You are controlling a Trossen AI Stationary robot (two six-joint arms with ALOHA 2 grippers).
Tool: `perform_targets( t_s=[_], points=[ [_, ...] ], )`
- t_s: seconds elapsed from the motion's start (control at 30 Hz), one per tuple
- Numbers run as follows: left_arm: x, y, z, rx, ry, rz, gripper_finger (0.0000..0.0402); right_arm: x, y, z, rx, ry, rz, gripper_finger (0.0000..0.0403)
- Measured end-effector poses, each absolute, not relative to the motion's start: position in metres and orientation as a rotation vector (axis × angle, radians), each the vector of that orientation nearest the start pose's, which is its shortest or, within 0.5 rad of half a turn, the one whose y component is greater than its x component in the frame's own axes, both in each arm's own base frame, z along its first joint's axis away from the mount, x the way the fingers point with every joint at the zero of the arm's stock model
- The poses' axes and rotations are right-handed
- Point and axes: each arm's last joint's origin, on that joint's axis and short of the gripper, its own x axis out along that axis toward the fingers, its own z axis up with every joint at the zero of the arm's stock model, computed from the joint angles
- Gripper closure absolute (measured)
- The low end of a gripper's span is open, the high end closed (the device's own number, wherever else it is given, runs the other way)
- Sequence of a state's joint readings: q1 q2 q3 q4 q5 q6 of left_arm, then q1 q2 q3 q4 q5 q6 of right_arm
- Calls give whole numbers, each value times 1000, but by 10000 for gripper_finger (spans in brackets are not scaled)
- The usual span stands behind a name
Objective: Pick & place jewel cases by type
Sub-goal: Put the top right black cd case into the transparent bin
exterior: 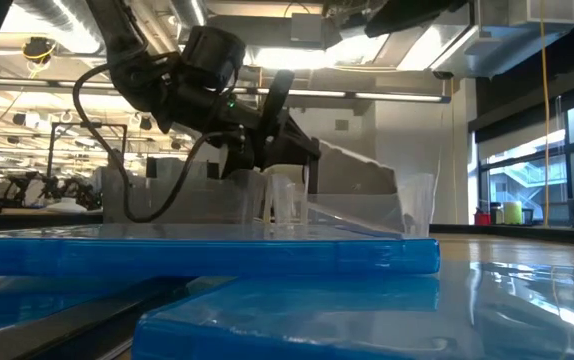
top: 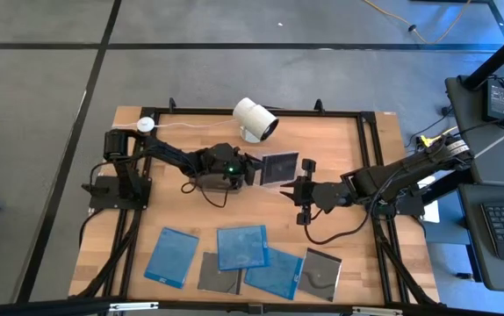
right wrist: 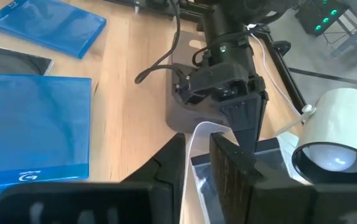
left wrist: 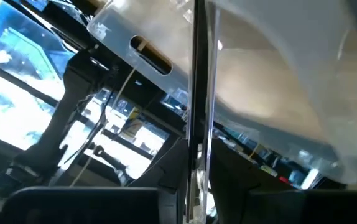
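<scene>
Left end effector [top: 254,171] clamped on dark jewel case [top: 279,168] edge; right end effector [top: 299,190] state unclear.

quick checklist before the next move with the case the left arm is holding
1. Left end effector gripping the dark case: ok, its fingers clamp one edge.
2. Right end effector clear of that case: not ok; in the right wrist view its fingers sit right at the case's edge.
3. Right end effector holding anything: cannot tell.
4. Held case clear of the white lamp: ok, a gap shows from above.
5. Other cases at the near edge untouched: ok, blue case and grey case lie flat there.
</scene>
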State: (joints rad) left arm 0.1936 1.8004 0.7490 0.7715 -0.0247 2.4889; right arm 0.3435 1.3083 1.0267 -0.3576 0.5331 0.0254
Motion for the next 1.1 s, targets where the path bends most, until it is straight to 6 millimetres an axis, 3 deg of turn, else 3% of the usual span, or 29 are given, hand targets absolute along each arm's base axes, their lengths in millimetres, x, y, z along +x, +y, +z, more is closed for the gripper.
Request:
perform_targets(
  t_s=[0.3, 0.8, 1.1],
  points=[
    [340, 67, 152, 2405, 381, -235, 345, 267, 79, 293, -258, 573, -211, 324],
    [341, 68, 155, 2408, 412, -193, 300, 266, 79, 293, -258, 576, -212, 324],
    [343, 69, 169, 2408, 373, -12, 303, 266, 79, 292, -260, 581, -212, 325]
  ],
)
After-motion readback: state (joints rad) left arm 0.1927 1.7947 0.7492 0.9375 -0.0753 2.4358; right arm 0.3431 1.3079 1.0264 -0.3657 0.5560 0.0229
